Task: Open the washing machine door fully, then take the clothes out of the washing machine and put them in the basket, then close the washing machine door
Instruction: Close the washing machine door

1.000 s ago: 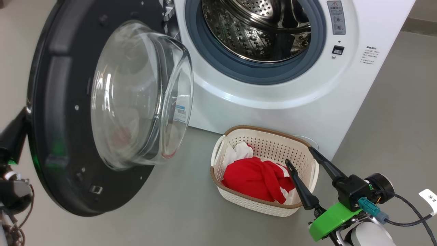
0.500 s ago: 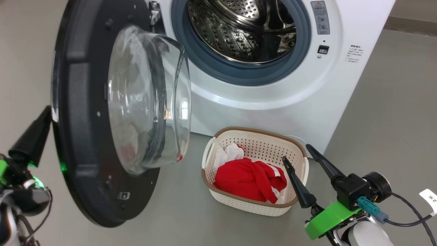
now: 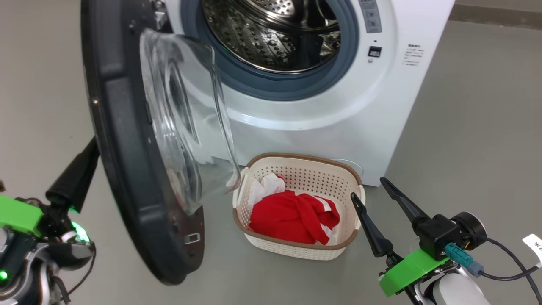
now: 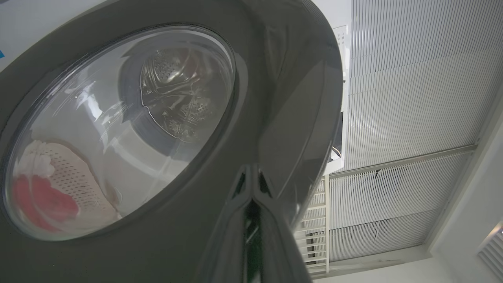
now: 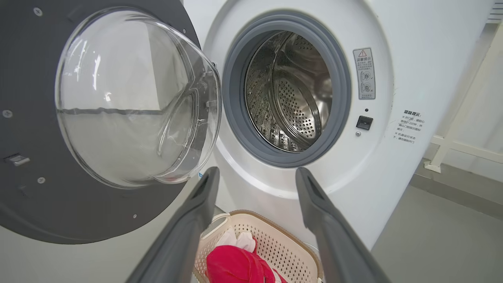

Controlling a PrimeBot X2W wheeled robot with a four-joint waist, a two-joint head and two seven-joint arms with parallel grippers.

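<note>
At lower left, the pressed-together left claw [image 3: 87, 159] touches the round black-rimmed glass door [image 3: 123, 127]; at lower right, the spread right claw [image 3: 368, 188] hovers beside the cream perforated basket [image 3: 296, 156].

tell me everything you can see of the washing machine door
The washing machine door is a large round disc with a wide glossy black rim and a bulging clear glass bowl on its inner face. Small screws and a metal latch sit on the inner rim. It stands partly open, upright, hinged to the washing machine. The shut left gripper touches its outer face.
</note>
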